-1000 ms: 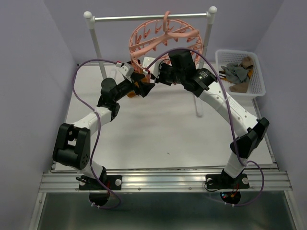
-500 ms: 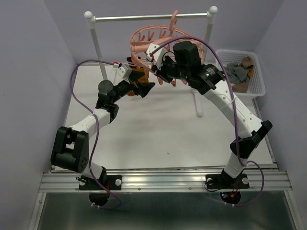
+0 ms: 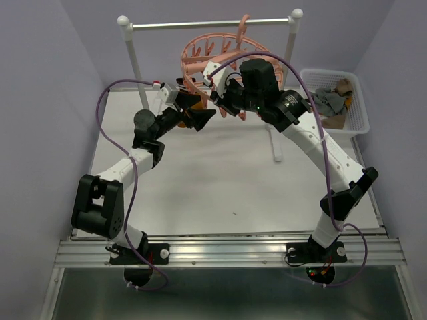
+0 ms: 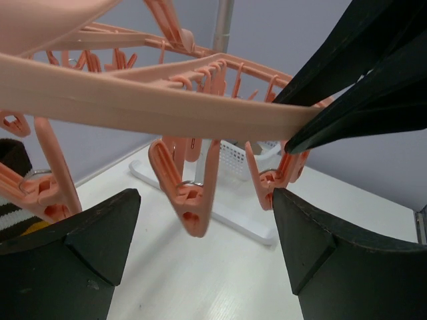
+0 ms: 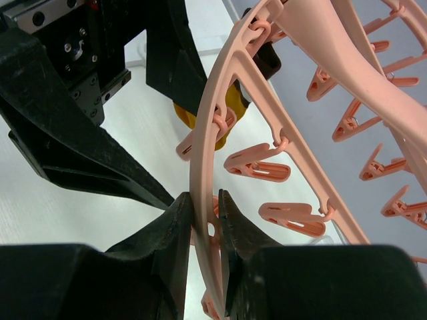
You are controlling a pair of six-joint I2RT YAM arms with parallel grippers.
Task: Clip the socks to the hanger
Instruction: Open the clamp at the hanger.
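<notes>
Top view: salmon-pink round plastic drying hanger [image 3: 200,57] hangs by its hook from the white-posted metal rail stand [image 3: 200,25] at the table's far edge. White mesh basket [image 3: 353,80] at the far right corner holds loose grey and brown fabric socks [image 3: 330,100]. Both arms reach to the hanger's near rim. Right gripper [image 3: 223,100] is on the ring, left gripper [image 3: 200,115] just beside it.

Left wrist view: left fingers spread wide, nothing held. One dangling pink clip [image 4: 190,200] hangs in the gap, touching neither pad. A dark-striped sock cuff [image 4: 12,200] shows at the left margin.

Right wrist view: right fingers pinched tight on the thin ring. A mustard-orange sock [image 5: 230,110] hangs from a clip further along.

Risks, as I judge them:
- The ring is narrow and smooth, so it could slide through the right pinch and the hanger would swing.
- The hook merely rests on the rail; a hard tug may unseat it.
- The left fingers, closing off-centre, could knock the clip aside.
- A jolt might shake the hung sock loose.
</notes>
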